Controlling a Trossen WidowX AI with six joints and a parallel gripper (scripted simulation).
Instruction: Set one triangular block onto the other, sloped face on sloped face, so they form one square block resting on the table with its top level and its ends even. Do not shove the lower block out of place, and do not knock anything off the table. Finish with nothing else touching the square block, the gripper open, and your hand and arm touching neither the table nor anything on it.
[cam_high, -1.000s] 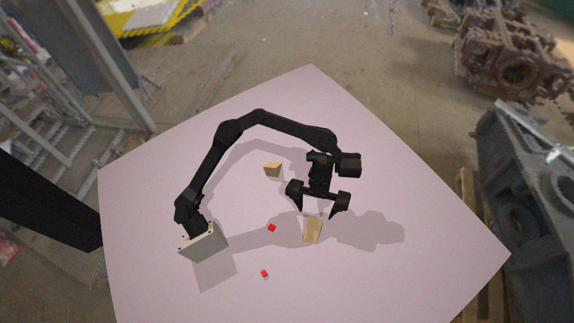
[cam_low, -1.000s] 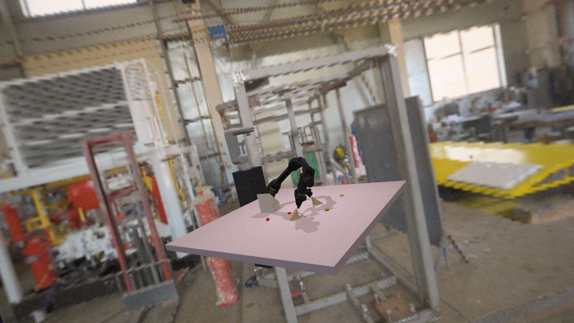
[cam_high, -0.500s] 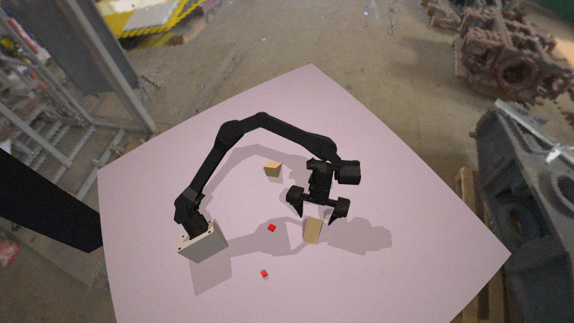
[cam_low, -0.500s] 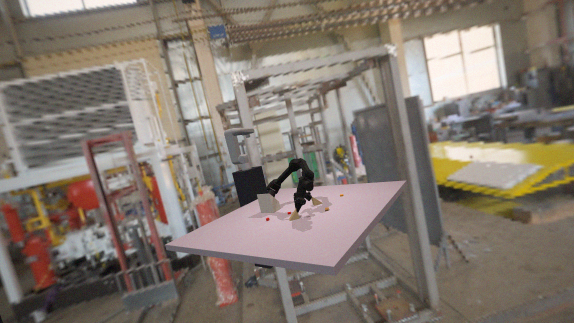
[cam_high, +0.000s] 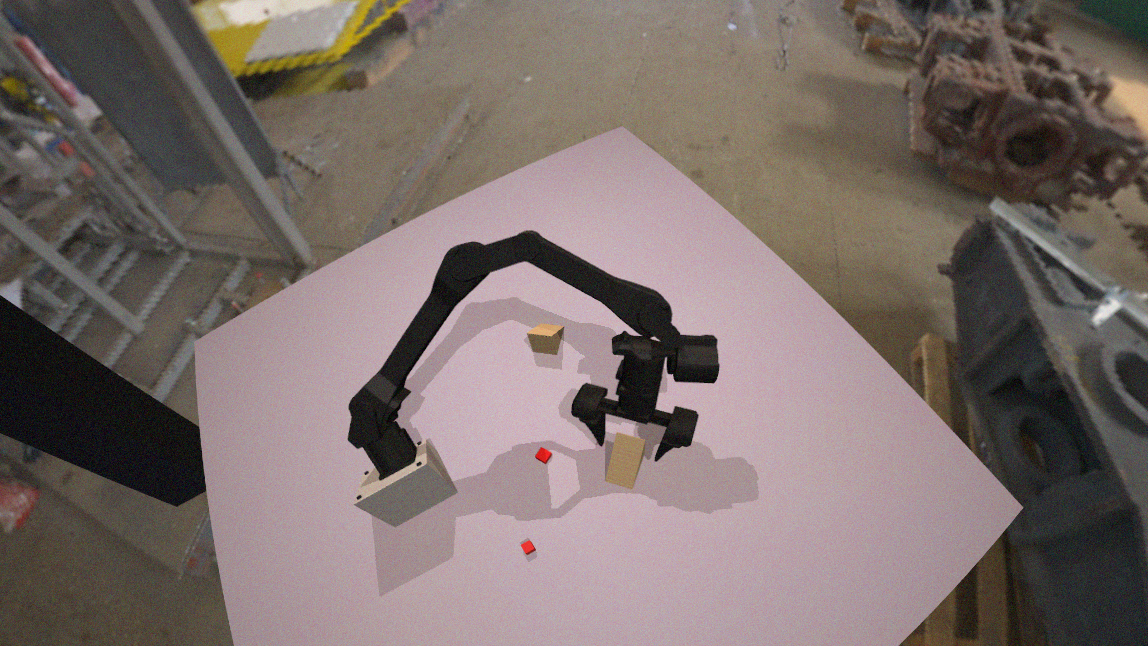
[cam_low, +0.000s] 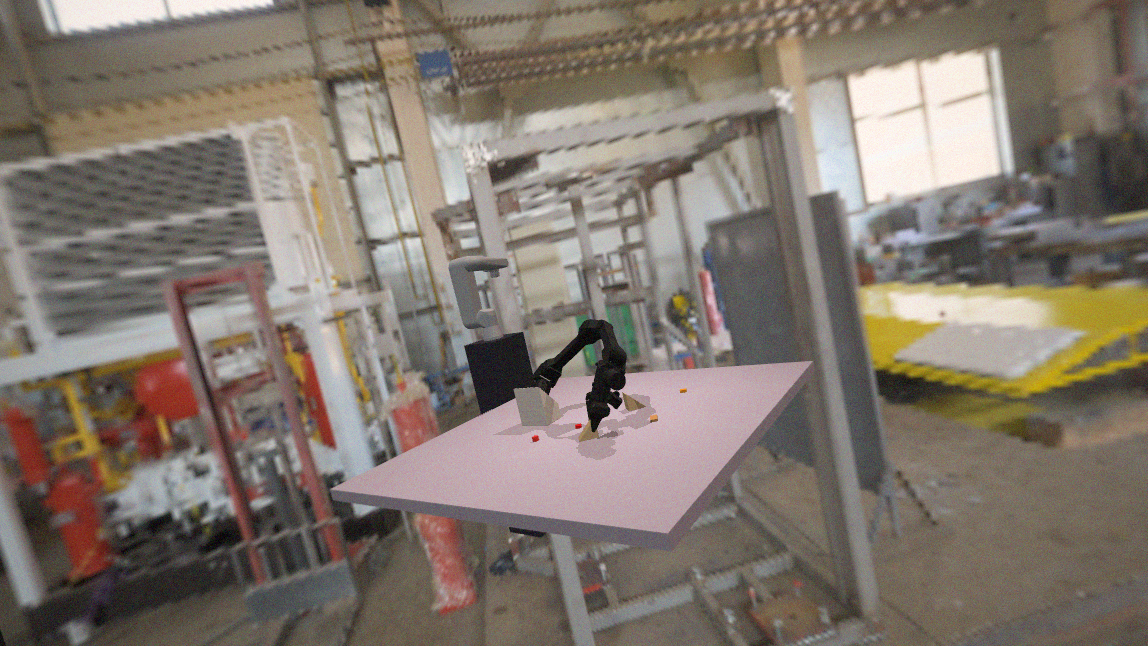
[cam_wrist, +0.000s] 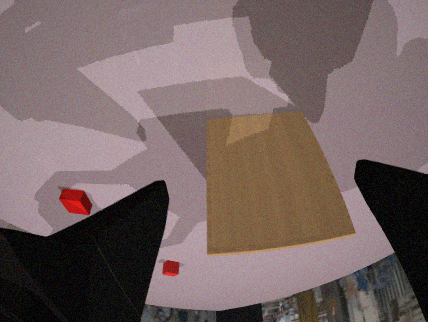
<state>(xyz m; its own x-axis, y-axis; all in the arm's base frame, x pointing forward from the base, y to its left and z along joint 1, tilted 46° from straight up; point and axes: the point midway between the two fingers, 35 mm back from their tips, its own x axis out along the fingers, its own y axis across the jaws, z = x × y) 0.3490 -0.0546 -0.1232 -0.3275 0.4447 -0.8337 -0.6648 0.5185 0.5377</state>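
A tan triangular block (cam_high: 624, 466) (cam_low: 588, 434) (cam_wrist: 273, 193) lies on the pink table (cam_high: 802, 449) with its sloped face up. My gripper (cam_high: 630, 445) (cam_low: 594, 422) (cam_wrist: 266, 180) is open and empty. It points down just over this block, with one finger on each side of its far end. In the wrist view the block fills the gap between the fingers. The other tan triangular block (cam_high: 545, 338) (cam_low: 634, 401) sits apart, farther back on the table.
Two small red cubes (cam_high: 543, 455) (cam_high: 527, 547) (cam_wrist: 75, 201) (cam_wrist: 170, 268) lie left of the near block. Two small orange cubes (cam_low: 654, 417) (cam_low: 683, 390) show in the exterior view. The arm's grey base (cam_high: 405, 482) stands at the left.
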